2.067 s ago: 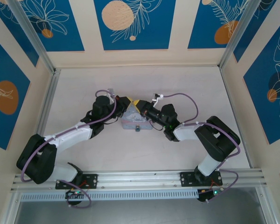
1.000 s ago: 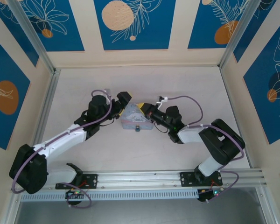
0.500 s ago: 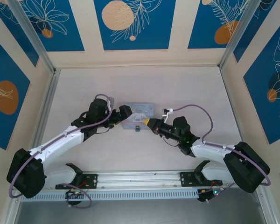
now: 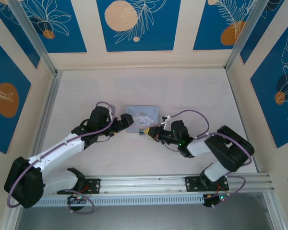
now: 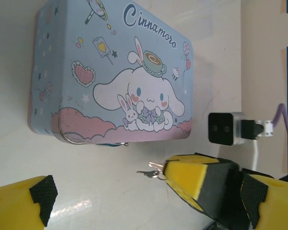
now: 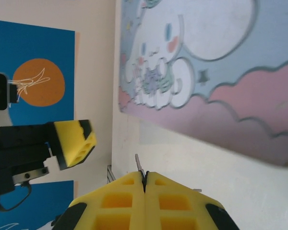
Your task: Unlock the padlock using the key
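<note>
- My right end effector (image 6: 144, 184) is clenched on the key (image 6: 139, 165). The yellow fingers are pressed flat together, and only a thin sliver of metal pokes out past their tips.
- From my left wrist, that same right end effector (image 5: 182, 175) sits just off the tin's near long edge. The key (image 5: 151, 171) and a small ring stick out of it towards the tin (image 5: 115, 76) but are not touching it.
- The tin lies flat on the tabletop (image 5: 110, 191) with its picture lid up.
- My left end effector (image 5: 146, 191) is released. Its fingers are spread wide and grasp nothing, with the tin ahead of them and not between them.
- From above, my left end effector (image 4: 121, 123) is at the tin's (image 4: 141, 115) near left corner. My right end effector (image 4: 151, 132) is just beside the middle of the tin's near edge.
- The padlock (image 4: 142, 131) is a small dark spot against the middle of that near edge, right next to my right fingertips.
- I cannot tell whether the key reaches the padlock.
</note>
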Action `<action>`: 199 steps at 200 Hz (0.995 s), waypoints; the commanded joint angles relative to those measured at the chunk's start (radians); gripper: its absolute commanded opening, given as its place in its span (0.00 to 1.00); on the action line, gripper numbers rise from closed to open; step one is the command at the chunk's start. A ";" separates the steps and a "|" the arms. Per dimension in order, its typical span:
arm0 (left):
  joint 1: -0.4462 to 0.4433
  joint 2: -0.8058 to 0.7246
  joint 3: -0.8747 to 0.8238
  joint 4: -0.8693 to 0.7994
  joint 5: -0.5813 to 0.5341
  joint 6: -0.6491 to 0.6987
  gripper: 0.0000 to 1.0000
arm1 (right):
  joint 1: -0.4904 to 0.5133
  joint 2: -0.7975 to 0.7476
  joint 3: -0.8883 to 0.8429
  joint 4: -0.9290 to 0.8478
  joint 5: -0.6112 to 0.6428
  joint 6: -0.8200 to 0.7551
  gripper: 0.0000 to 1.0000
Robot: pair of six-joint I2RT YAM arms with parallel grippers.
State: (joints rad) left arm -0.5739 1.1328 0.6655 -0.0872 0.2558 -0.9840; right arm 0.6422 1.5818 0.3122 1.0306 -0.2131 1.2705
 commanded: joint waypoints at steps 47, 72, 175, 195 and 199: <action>0.002 -0.031 -0.010 -0.008 -0.030 0.037 0.99 | -0.069 0.204 0.076 0.299 -0.110 0.058 0.00; 0.001 -0.031 -0.018 -0.004 -0.033 0.036 0.99 | -0.098 0.213 0.126 0.263 -0.137 0.054 0.00; -0.064 0.067 -0.091 0.144 0.028 0.146 0.99 | -0.185 0.021 0.183 -0.060 -0.178 0.024 0.00; -0.110 0.149 -0.056 0.145 0.018 0.235 0.99 | -0.213 0.020 0.236 -0.167 -0.183 0.013 0.00; -0.120 0.164 -0.050 0.148 0.011 0.251 0.99 | -0.216 0.021 0.244 -0.179 -0.183 0.012 0.00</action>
State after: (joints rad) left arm -0.6418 1.2217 0.5808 0.0185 0.2573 -0.8692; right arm 0.4511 1.6146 0.4969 1.0302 -0.3805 1.3224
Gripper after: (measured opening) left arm 0.993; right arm 0.034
